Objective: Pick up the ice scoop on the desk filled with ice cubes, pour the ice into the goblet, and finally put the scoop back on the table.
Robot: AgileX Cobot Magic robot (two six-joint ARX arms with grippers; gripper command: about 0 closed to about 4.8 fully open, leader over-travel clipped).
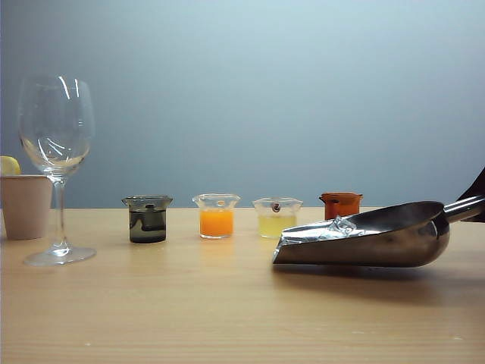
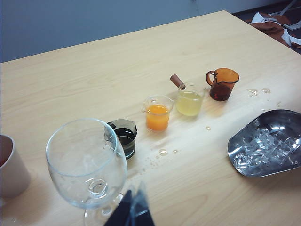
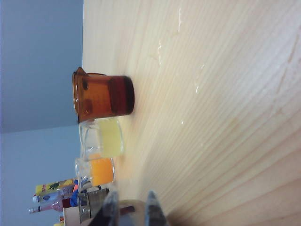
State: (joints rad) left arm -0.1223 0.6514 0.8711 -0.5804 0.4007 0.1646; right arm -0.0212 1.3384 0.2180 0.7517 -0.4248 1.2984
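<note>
Goblet (image 1: pixel 55 163) far out at 9 o'clock on the worktop (image 1: pixel 227 318), empty, left gripper (image 2: pixel 132 212) well away from it, out of the exterior view, jaws unreadable; ice scoop (image 1: pixel 364 236) at 3 o'clock, ice cubes (image 1: pixel 339 226) inside, long axis level, mouth toward the goblet, handle out at 3 o'clock; right gripper (image 3: pixel 130 207) nearer, jaws nearly closed, apparently gripping that handle

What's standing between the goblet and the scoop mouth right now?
In the exterior view, three small beakers stand between the goblet and the ice scoop: dark beaker, orange beaker, yellow beaker, set farther back. The nearer tabletop strip is bare.
</note>
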